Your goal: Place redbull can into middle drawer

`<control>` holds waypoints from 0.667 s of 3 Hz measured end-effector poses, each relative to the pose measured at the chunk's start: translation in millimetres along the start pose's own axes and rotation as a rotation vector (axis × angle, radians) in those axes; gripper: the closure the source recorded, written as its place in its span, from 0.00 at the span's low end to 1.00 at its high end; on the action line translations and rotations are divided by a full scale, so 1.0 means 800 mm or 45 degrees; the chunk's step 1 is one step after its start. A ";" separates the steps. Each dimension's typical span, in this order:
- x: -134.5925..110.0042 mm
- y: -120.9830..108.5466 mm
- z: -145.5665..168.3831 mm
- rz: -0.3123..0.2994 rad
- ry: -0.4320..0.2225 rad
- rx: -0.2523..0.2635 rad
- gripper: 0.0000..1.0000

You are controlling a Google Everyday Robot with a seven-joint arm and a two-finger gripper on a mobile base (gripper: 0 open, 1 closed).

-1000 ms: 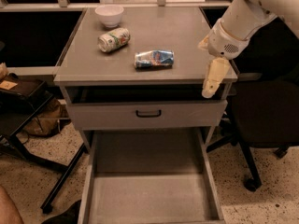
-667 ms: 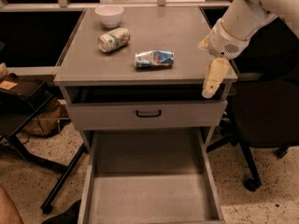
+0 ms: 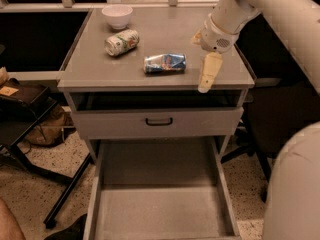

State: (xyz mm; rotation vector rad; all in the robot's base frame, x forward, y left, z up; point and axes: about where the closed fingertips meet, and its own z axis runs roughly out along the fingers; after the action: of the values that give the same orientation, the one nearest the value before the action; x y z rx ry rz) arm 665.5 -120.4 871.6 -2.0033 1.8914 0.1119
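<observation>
Gripper (image 3: pixel 207 74), cream-coloured and pointing downward, hangs over the right front part of the cabinet top (image 3: pixel 165 34), at the end of a pale arm (image 3: pixel 280 9) that enters from the upper right; it is open, and nothing is seen in its grasp. Redbull can (image 3: pixel 165 63) lies on its side on the cabinet top, just left of the gripper and apart from it, its long axis running left to right. Green-and-white can (image 3: pixel 121 42) also lies on its side, farther back and to the left, near a white bowl (image 3: pixel 117 15) that stands upright at the rear of the top. Drawer front (image 3: pixel 110 125) with a black handle (image 3: pixel 159 121) sits under the top, below a dark gap. Middle drawer (image 3: pixel 160 209) is pulled out toward the camera (the lowest part in view), its flat grey floor bare between low side walls. Speckled floor (image 3: pixel 40 159) and dark chair legs (image 3: pixel 67 191) show at the left
</observation>
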 end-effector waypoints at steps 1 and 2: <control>-0.023 -0.028 0.027 -0.050 -0.038 -0.022 0.00; -0.027 -0.039 0.037 -0.062 -0.056 -0.020 0.00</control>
State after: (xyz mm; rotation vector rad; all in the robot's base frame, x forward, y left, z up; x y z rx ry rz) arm 700.0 -89.6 857.9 -2.0395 1.8190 0.1568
